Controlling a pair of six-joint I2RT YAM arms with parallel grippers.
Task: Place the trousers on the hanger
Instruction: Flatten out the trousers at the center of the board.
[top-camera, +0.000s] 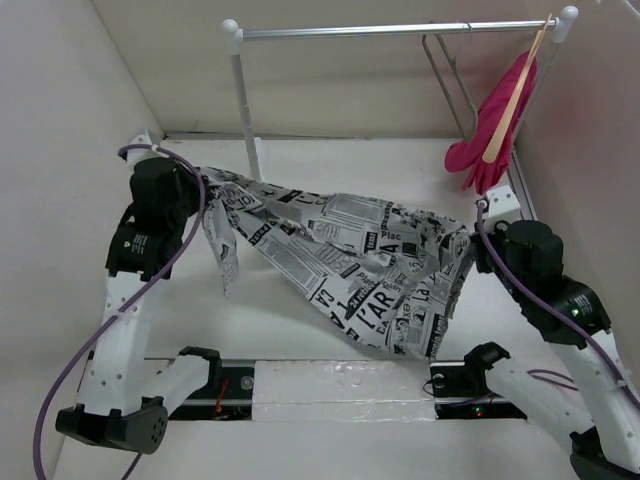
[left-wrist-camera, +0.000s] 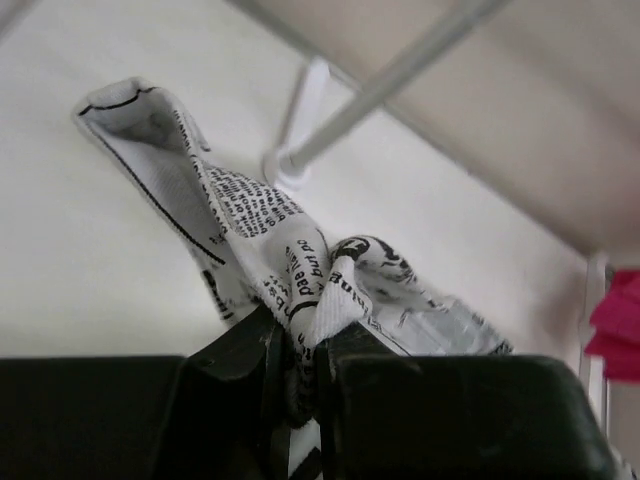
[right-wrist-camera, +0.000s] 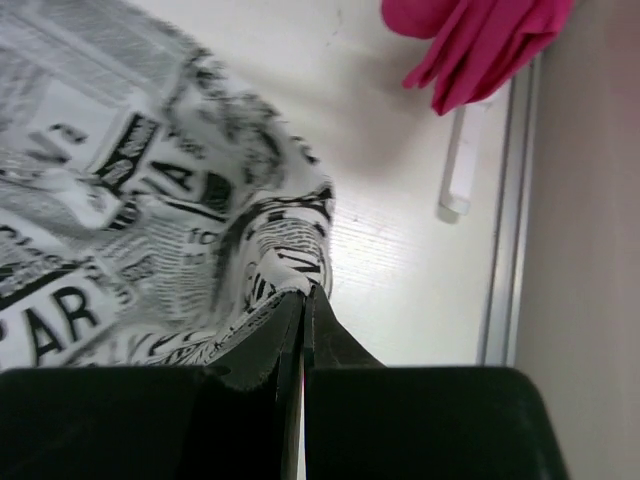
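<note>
Top view: I count one pair of trousers (top-camera: 350, 265). They are strung above the bench (top-camera: 330, 165) between the left gripper (top-camera: 203, 183) and the right gripper (top-camera: 478, 232), with the middle sagging toward the near edge. I cannot tell if the low part touches the bench. There is one rail (top-camera: 400, 31) with two hangers on it. The hanger (top-camera: 440, 75) is thin wire and bare, near the right end. Just right of it a wooden hanger (top-camera: 515, 95) carries one pink garment (top-camera: 495, 130). The wire is faint against the wall and its lower corner runs behind the pink cloth. Both grippers' fingers are hidden here by wrists and cloth.

Left wrist view: the gripper is pressed together on a bunched fold of the trousers, and one flap sticks up to the left. The rail's upright post is blurred at the top. A sliver of pink is cut off at the right edge.

Right wrist view: the gripper is pinching one edge of the trousers between closed fingers. The cloth spreads left and runs out of frame. The pink garment is cropped at the top right.
</note>
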